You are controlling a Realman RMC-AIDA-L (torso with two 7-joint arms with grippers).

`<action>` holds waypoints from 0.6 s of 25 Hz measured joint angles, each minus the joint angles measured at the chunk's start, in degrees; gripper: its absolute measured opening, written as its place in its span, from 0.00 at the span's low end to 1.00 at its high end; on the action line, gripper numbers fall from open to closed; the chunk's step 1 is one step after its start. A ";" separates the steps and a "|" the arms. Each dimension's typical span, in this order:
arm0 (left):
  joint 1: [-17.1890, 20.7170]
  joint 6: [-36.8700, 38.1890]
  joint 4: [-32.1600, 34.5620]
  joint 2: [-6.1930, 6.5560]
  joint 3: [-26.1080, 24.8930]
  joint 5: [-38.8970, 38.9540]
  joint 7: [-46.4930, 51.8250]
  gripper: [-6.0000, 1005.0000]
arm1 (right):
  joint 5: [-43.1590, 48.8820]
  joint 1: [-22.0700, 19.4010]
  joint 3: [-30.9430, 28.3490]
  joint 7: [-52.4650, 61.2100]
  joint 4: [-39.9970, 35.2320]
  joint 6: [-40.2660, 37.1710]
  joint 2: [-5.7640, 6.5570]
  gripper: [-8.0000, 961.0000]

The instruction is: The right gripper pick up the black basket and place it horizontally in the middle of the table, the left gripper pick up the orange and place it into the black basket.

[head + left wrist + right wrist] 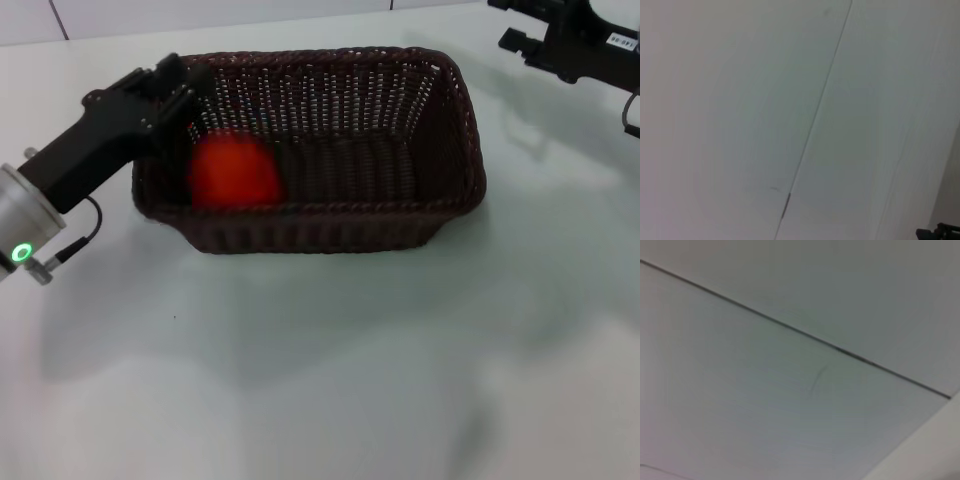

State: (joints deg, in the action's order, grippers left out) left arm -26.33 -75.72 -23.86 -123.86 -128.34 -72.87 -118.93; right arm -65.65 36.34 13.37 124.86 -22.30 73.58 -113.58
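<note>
The left gripper [172, 92] sits over the basket's [330, 230] left rim, just above the orange [235, 173]; its jaws are partly open. The orange lies inside the basket's left end. The basket rests lengthwise mid-table [330, 380]. The right gripper [520, 30] hovers far right, well apart, jaws open.

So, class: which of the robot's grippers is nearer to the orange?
Left. The left gripper is at the black basket's left end, right by the orange inside; the right gripper is away beyond the basket's far right corner.
</note>
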 joint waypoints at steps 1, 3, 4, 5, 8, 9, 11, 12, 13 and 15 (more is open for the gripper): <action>0.28 -0.47 -0.05 0.00 -0.30 0.19 -0.01 0.34 | -0.78 -0.09 0.00 -0.63 0.01 -0.11 -0.16 0.80; 1.09 -1.79 -0.36 0.01 -1.23 0.72 -0.01 0.39 | -2.60 -0.20 -0.01 -2.57 0.02 -0.30 -0.55 0.80; 1.42 -2.37 -0.53 0.01 -1.66 0.97 -0.01 0.41 | -3.47 -0.22 -0.01 -3.59 0.02 -0.34 -0.70 0.80; 2.02 -3.54 -0.76 -0.03 -2.53 1.55 -0.02 0.43 | -4.69 -0.23 0.00 -5.18 0.03 -0.43 -0.94 0.80; 3.83 -7.44 -0.78 -0.07 -5.91 3.89 -0.50 0.50 | -9.45 -0.35 -0.01 -11.89 0.06 -0.62 -1.95 0.80; 4.55 -9.31 -0.49 -0.07 -7.40 5.03 -1.11 0.53 | -11.71 -0.45 0.00 -15.42 0.06 -0.76 -2.44 0.80; 6.28 -13.42 0.46 -0.08 -10.25 7.84 -3.16 0.57 | -16.62 -0.69 0.00 -22.79 0.10 -1.33 -3.67 0.80; 7.05 -15.24 1.03 -0.14 -11.28 8.96 -4.27 0.65 | -19.10 -0.75 0.00 -27.71 0.16 -1.93 -4.44 0.80; 7.91 -17.45 1.79 -0.17 -12.63 10.48 -5.71 0.72 | -22.17 -0.82 0.02 -33.05 0.48 -2.75 -5.14 0.80; 9.83 -21.96 4.59 -0.23 -15.87 13.77 -9.58 0.82 | -29.12 -0.86 0.02 -45.42 2.78 -4.68 -6.02 0.80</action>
State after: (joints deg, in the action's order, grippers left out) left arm -16.51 -97.68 -19.26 -124.09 -144.22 -59.09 -128.51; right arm -94.77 35.47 13.39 79.44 -19.52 68.90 -119.60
